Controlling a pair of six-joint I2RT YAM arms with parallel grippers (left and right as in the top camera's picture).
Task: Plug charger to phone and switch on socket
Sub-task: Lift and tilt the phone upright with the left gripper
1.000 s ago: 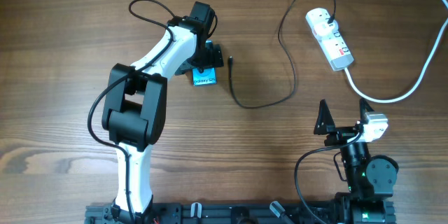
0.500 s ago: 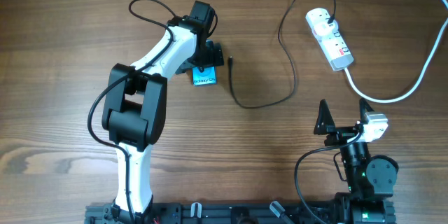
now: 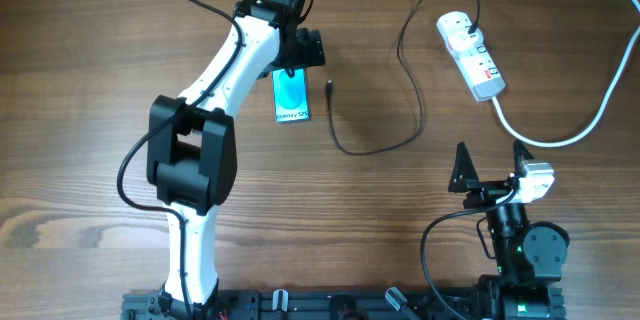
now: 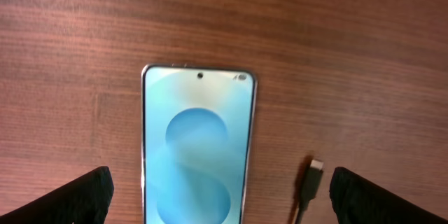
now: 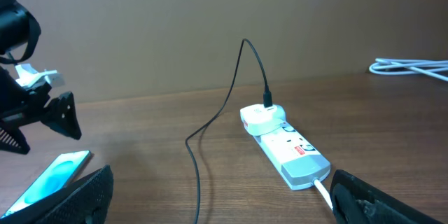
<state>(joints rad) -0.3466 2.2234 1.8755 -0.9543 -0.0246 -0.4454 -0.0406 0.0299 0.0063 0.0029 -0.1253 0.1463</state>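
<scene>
The phone (image 3: 291, 97) is lying flat on the wooden table (image 3: 80, 80), screen up and glowing. The left gripper (image 3: 298, 55) is hovering just above it with its jaws spread wide, gripping nothing. The charger (image 3: 416, 110) is trailing its plug tip (image 4: 313, 175) just beside the phone's long edge, apart from it and not inserted. Its other end is running up into the socket (image 3: 471, 55), well off to the right, beside the thick white cord (image 3: 570, 135). The right gripper (image 3: 492, 165) is waiting near its base, jaws also wide and empty.

The cable is looking thin and limp, so it is probably best pinched on the stiff plug body just behind the tip. The phone is likely light, slick and glass-faced, so it is apt to slide unless braced by its long edges.
</scene>
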